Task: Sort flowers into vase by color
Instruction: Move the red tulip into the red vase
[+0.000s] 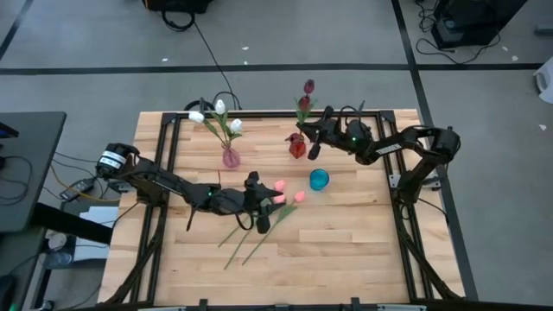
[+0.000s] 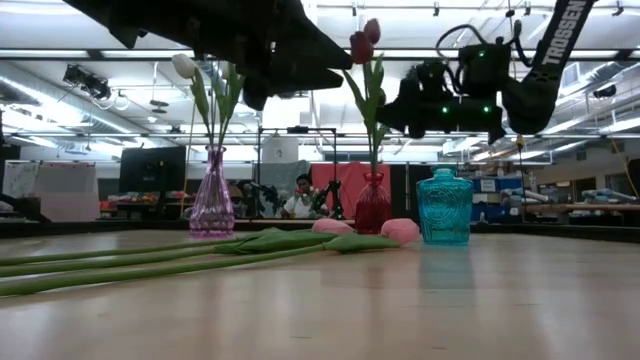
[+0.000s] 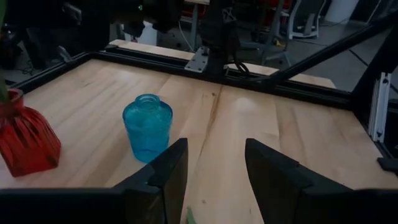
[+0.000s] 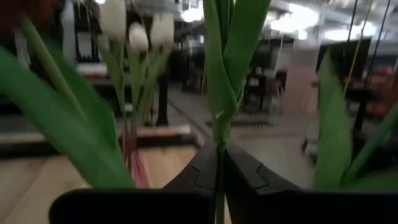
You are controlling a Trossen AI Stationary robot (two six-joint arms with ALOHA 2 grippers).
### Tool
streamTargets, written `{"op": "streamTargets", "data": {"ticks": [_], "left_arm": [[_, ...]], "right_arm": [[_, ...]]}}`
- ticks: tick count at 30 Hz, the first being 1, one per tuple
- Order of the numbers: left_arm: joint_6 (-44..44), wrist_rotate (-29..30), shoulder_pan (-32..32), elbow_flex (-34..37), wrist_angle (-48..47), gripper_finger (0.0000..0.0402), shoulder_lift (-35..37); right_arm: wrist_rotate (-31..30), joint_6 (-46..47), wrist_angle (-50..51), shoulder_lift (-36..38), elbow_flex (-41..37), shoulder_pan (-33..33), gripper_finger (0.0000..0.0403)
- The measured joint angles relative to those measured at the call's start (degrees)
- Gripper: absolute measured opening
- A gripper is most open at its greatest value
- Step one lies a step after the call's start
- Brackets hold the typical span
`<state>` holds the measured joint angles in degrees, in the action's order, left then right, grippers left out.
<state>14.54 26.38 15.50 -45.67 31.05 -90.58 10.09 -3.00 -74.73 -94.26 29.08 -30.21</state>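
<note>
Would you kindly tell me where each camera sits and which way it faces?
High: overhead, straight down; both arms, three vases.
Low: table height, level toward room; pink tulips lying, arms overhead.
Left wrist: past open left gripper at the blue vase.
Right wrist: right gripper shut on a green stem.
Shared: red vase, low and left wrist too.

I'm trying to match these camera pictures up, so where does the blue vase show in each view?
High view: blue vase right of centre, just below the red vase.
Low view: blue vase right of centre, beside the red vase.
Left wrist view: blue vase left of centre, ahead of the left pincer.
Right wrist view: not in it.
Shared landmark: the red vase.
</note>
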Motion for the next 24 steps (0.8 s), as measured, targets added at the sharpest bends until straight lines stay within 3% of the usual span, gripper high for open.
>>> {"op": "streamTargets", "data": {"ticks": [5,14,24], "left_arm": [[4.1,0.0,0.0,0.0,-0.1,0.0165,-1.6],[11.4,0.1,0.0,0.0,-0.5,0.0165,-6.7],[14.3,0.1,0.0,0.0,-0.7,0.0165,-6.8]], "right_arm": [[0.0,0.0,8.1,0.0,0.0,-0.1,0.0042],[1.7,0.2,14.6,1.4,0.0,-0.1,0.0113],[2.0,-4.2,30.1,11.9,0.0,0.2,0.0171]]}}
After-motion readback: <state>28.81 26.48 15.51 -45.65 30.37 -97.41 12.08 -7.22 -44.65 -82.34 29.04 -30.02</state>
